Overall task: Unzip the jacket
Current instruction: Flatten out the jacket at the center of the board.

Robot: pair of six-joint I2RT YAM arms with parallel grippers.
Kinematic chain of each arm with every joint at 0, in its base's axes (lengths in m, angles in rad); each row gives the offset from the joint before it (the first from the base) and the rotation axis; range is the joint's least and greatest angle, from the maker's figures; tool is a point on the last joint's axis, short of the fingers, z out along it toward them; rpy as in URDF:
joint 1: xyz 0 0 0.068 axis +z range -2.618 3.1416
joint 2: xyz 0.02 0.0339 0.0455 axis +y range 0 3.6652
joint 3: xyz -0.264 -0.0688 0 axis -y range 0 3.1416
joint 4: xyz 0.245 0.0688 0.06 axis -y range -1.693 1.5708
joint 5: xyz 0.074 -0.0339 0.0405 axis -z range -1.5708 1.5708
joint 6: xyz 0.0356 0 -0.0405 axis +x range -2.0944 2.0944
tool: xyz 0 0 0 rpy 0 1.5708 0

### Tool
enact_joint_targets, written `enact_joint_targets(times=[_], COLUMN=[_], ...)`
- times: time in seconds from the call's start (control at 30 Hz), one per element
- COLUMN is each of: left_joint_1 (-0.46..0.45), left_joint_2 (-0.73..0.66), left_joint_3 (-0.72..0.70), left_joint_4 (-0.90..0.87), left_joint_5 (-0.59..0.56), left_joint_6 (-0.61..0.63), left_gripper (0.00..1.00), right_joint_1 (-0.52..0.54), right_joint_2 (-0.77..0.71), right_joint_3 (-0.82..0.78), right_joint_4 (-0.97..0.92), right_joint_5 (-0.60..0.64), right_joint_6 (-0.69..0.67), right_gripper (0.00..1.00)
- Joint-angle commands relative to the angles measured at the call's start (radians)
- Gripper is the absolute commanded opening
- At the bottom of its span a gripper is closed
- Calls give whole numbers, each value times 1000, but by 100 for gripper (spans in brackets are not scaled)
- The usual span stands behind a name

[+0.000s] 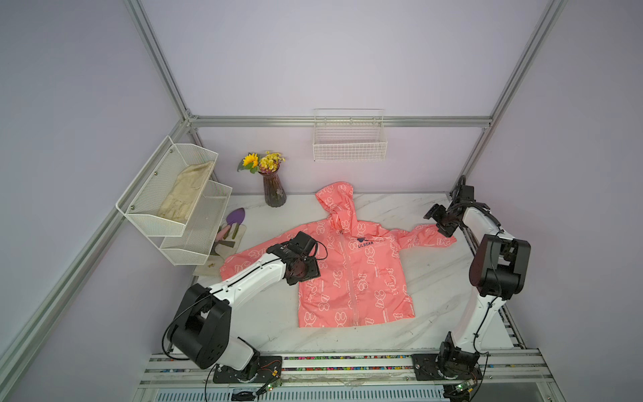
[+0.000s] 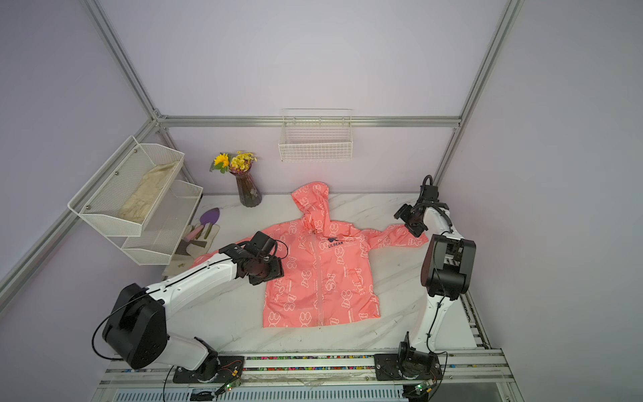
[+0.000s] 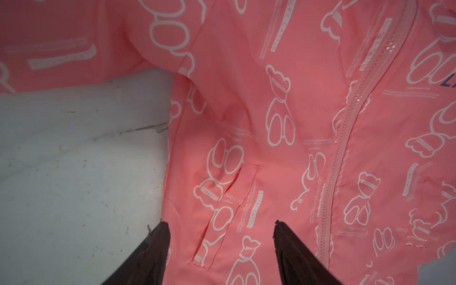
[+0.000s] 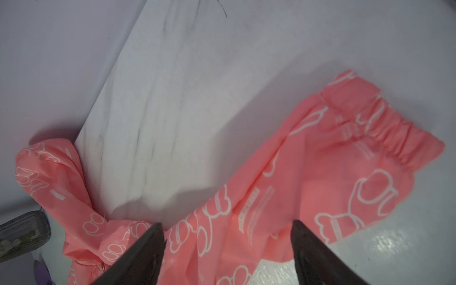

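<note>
The coral-pink hooded jacket [image 1: 362, 278] [image 2: 330, 278] lies flat, front up, on the marble table [image 1: 428, 299], sleeves spread. Its front zipper [image 1: 350, 278] [image 3: 345, 138] looks closed along its length. My left gripper [image 1: 298, 249] [image 2: 259, 249] [image 3: 222, 224] hovers open over the jacket's side near the left sleeve's armpit, above a slit pocket [image 3: 229, 209]; nothing is held. My right gripper [image 1: 441, 222] [image 2: 411, 222] [image 4: 227, 224] stands open over the right sleeve, short of the gathered cuff [image 4: 385, 128], with fabric below its fingers but not gripped.
A dark vase of yellow flowers [image 1: 274, 189] stands at the back left. A two-tier white mesh shelf [image 1: 195, 240] on the left wall holds beige cloth [image 1: 186, 193]. A purple trowel [image 1: 236, 217] and gloves lie beneath it. A wire basket [image 1: 349, 142] hangs on the back wall.
</note>
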Motion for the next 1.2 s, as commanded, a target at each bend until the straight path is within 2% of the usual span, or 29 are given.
enact_joint_targets(times=[0.0, 0.13, 0.3, 0.37, 0.47, 0.5, 0.63, 0.77, 0.9, 0.97, 1.0, 1.07, 1.17], left_joint_1=[-4, -4, -2, 0, 1, 1, 5, 14, 20, 22, 23, 25, 27], left_joint_2=[69, 168, 223, 236, 254, 257, 248, 242, 237, 231, 226, 217, 203], left_joint_3=[104, 164, 166, 160, 151, 143, 102, 68, 58, 56, 52, 42, 20], left_joint_4=[81, 82, 95, 98, 98, 99, 115, 136, 150, 153, 154, 158, 175], left_joint_5=[63, 91, 98, 99, 90, 87, 78, 82, 83, 78, 75, 71, 70], left_joint_6=[33, 45, 36, 34, 30, 28, 16, 4, -1, -1, -2, -4, -9], left_gripper=[68, 65, 57, 54, 50, 48, 44, 42, 40, 39, 39, 38, 37], right_joint_1=[5, 5, 5, 5, 5, 5, 5, 5, 5, -15, -19, -21, -25], right_joint_2=[80, 154, 182, 217, 275, 291, 306, 301, 251, 234, 217, 166, 36], right_joint_3=[86, 172, 195, 225, 269, 279, 306, 390, 479, 433, 415, 344, 111], right_joint_4=[-55, -136, -148, -160, -167, -170, -161, -174, -134, -66, -69, -31, 208], right_joint_5=[47, 109, 160, 159, 136, 130, 110, 70, -46, -193, -206, -186, -252], right_joint_6=[10, -16, -30, -34, -45, -51, -59, -68, -101, -66, -74, -97, -71], right_gripper=[82, 82, 81, 79, 70, 65, 25, 0, 0, 0, 0, 0, 0])
